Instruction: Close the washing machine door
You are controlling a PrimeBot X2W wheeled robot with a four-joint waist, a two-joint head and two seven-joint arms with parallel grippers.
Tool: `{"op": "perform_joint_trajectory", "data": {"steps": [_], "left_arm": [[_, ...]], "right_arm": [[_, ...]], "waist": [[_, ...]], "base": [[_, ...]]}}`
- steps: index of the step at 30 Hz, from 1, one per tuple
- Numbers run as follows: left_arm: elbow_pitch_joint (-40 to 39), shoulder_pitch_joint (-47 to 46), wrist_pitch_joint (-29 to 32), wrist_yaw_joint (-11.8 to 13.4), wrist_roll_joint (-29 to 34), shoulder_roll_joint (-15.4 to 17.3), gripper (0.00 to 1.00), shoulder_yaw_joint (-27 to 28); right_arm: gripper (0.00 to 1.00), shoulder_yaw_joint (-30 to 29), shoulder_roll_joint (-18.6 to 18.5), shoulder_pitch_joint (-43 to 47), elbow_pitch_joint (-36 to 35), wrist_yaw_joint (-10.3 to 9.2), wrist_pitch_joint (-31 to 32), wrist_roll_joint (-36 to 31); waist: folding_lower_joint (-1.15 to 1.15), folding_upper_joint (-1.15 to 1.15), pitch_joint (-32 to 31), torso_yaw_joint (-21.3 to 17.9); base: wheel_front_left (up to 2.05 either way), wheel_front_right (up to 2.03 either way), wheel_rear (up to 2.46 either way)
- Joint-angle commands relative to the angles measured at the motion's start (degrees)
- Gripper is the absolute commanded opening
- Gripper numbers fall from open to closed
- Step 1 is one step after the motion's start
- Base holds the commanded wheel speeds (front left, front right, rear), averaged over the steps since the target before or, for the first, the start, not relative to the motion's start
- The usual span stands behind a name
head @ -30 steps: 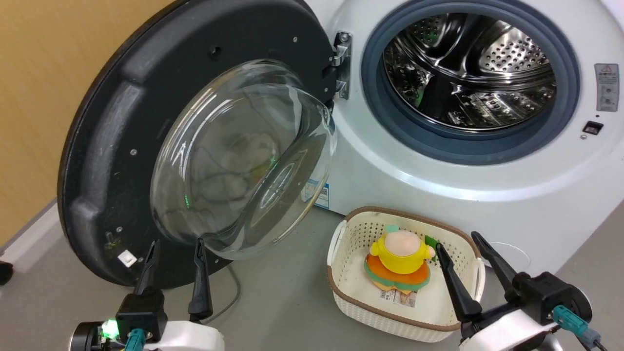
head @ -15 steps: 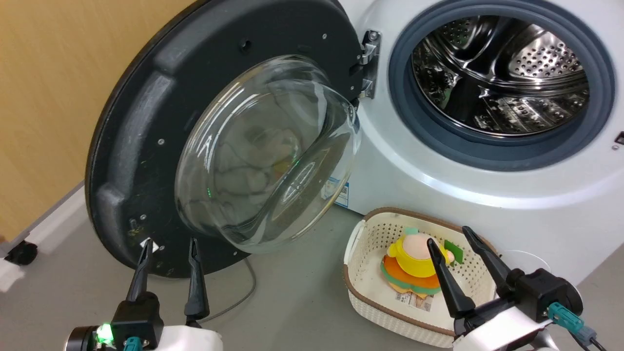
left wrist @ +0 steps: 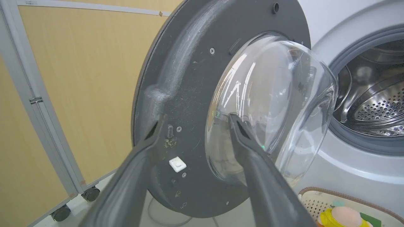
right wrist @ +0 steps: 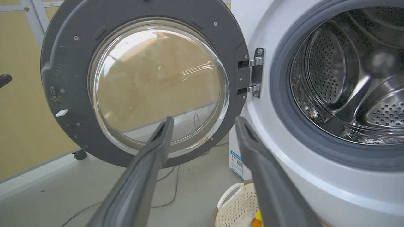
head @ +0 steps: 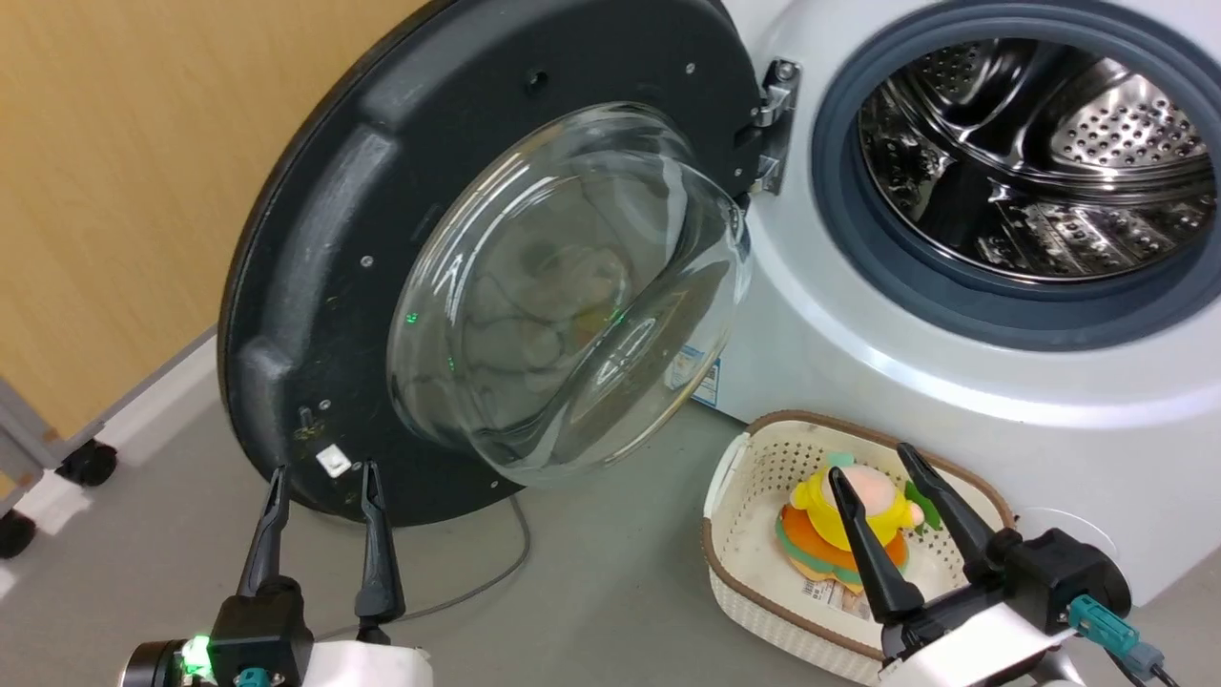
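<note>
While the washing machine door [head: 315, 286] stands open, both pincers gape.

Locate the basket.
Head view, lower right: the basket sits on the floor before the washer, right of the open door, with the right gripper overlapping it.

- The grey floor [head: 591, 611] is carrying everything here, and it is lying bare through the middle of the head view.
- The washing machine [head: 954, 382] is standing on it at two o'clock, its white base meeting the floor.
- A cream perforated basket [head: 727, 571] is sitting at four o'clock, just beside the machine's front.
- A thin grey cable [head: 526, 549] is lying in a loose curve at six o'clock.
- Two black casters [head: 88, 463] are resting at nine o'clock, by the white skirting [head: 143, 405].
</note>
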Motion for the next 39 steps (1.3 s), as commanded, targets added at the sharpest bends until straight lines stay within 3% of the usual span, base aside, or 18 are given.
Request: {"op": "perform_joint_trajectory", "data": {"steps": [1, 20, 21, 22, 29, 34, 39], "left_arm": [[-0.4, 0.8, -0.6, 0.4, 0.1, 0.2, 1.00, 0.0], [-0.8, 1.2, -2.8, 1.1, 0.2, 0.6, 1.00, -0.4], [-0.8, 1.2, -2.8, 1.1, 0.2, 0.6, 0.44, -0.4], [-0.8, 1.3, -2.8, 1.1, 0.0, 0.6, 0.00, -0.5], [-3.1, -1.4, -2.8, -2.5, -4.2, 2.2, 0.00, 2.7], [0.1, -7.6, -1.8, -7.3, -13.6, 4.1, 0.00, 7.6], [5.3, -16.9, 4.0, -10.1, -19.4, 10.4, 0.00, 12.4]], "right_arm": [[1.00, 0.4, -0.5, -0.9, 0.1, 0.04, -0.6, 0.9], [1.00, 1.4, -1.2, -0.1, 0.4, 0.05, -2.8, 2.9], [1.00, 1.3, -1.2, 0.0, 0.4, 0.05, -2.8, 2.9], [1.00, 1.3, -1.2, 0.0, 0.4, 0.05, -2.8, 2.9], [1.00, 0.2, -0.8, 0.7, -0.1, 0.05, -2.8, 2.5], [1.00, -1.2, -0.9, 1.6, -1.2, 0.05, -2.8, 1.9], [1.00, -3.1, -0.7, 3.2, -2.4, 0.05, -2.8, 1.3]], "waist": [[0.00, 0.00, 0.0, 0.5], [0.00, 0.00, 0.1, 4.9], [0.00, 0.00, 0.1, 4.9], [0.00, 0.00, 0.1, 4.9], [0.00, 0.00, 0.7, 5.2], [0.00, 0.00, 1.9, 5.1], [0.00, 0.00, 3.3, 5.0]], "base": [[0.00, 0.00, 0.00], [0.00, 0.00, 0.00], [0.00, 0.00, 0.00], [0.00, 0.00, 0.00], [0.00, 0.00, 0.00], [0.00, 0.00, 0.00], [0.00, 0.00, 0.00]]}}
